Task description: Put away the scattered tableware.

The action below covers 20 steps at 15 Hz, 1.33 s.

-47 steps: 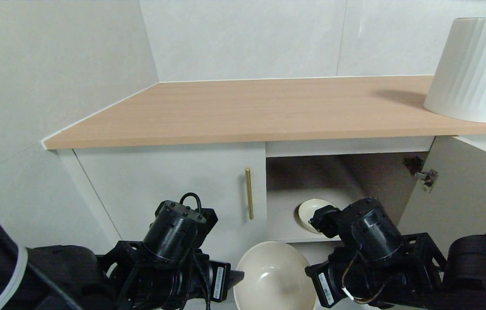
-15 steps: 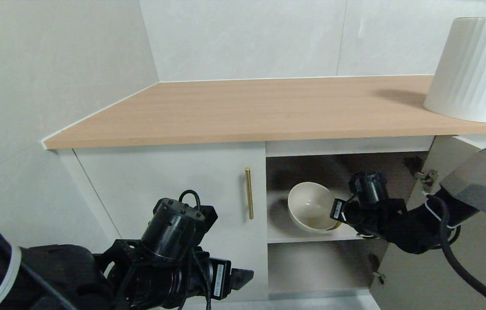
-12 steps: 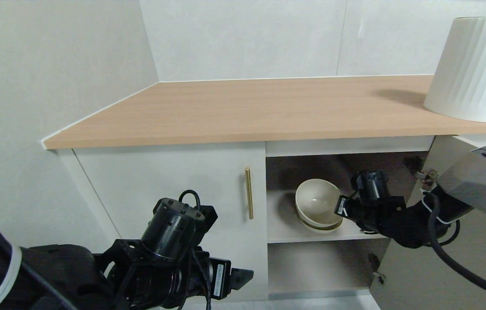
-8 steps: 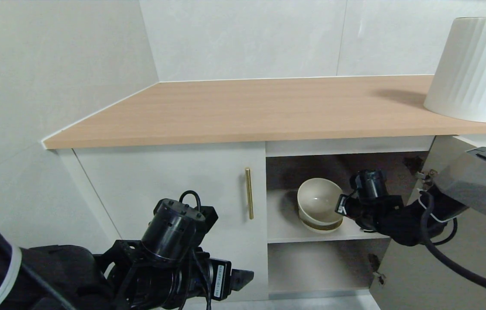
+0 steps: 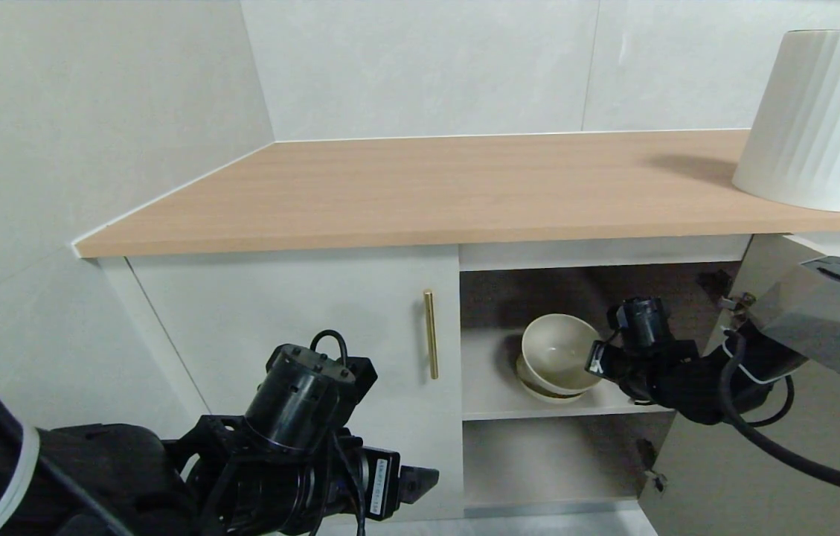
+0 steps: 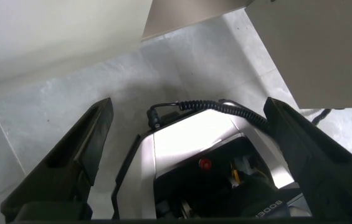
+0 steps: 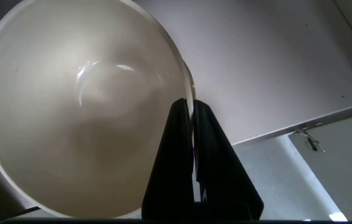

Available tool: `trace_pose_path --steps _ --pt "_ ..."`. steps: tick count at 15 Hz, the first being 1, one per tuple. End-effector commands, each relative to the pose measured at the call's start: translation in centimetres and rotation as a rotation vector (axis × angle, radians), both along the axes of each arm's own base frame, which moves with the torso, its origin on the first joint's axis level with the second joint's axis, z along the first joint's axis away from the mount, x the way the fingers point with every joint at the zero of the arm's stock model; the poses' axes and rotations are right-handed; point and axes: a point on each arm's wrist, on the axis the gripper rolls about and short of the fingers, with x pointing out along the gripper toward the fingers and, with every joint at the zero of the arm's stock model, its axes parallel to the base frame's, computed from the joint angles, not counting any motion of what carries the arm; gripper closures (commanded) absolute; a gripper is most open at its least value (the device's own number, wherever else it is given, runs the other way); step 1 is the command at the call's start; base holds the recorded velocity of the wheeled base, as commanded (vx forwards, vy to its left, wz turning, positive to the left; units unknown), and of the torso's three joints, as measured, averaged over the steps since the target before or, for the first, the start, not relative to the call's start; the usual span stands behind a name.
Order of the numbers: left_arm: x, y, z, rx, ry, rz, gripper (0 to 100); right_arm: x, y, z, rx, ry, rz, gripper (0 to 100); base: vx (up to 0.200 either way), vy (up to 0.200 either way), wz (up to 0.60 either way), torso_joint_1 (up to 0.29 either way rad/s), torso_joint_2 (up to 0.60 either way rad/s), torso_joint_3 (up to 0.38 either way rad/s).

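My right gripper reaches into the open cabinet and is shut on the rim of a cream bowl. The bowl is tilted with its mouth toward me, its base on or just above another cream dish on the middle shelf. In the right wrist view the black fingers pinch the bowl at its rim, one inside and one outside. My left gripper stays low in front of the closed door; in the left wrist view the left gripper is open and holds nothing.
The left cabinet door with a brass handle is closed. The right door stands open beside my right arm. A bare lower shelf lies below. A white ribbed cylinder stands on the wooden countertop at the right.
The right gripper carried the bowl from in front of the cabinet forward into it, then rightward and down toward the dish on the shelf. The left arm stayed put.
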Motion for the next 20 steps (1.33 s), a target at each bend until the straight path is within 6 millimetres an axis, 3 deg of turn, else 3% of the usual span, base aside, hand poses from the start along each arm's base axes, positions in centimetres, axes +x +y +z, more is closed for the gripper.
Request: trace_pose_path --steps 1,4,20 --pt "0.01 -0.01 -0.04 0.001 0.001 0.001 0 -0.10 0.07 -0.13 -0.005 0.012 0.003 100 0.000 0.000 0.00 0.000 0.00 0.000" --pt "0.01 -0.01 -0.04 0.001 0.001 0.001 0 -0.04 0.22 -0.94 -0.027 0.028 0.017 100 0.000 0.000 0.00 0.000 0.00 0.000" --pt "0.03 -0.03 -0.12 0.003 0.003 0.001 0 0.35 0.24 -0.86 -0.036 0.013 -0.002 100 0.000 0.000 0.00 0.000 0.00 0.000"
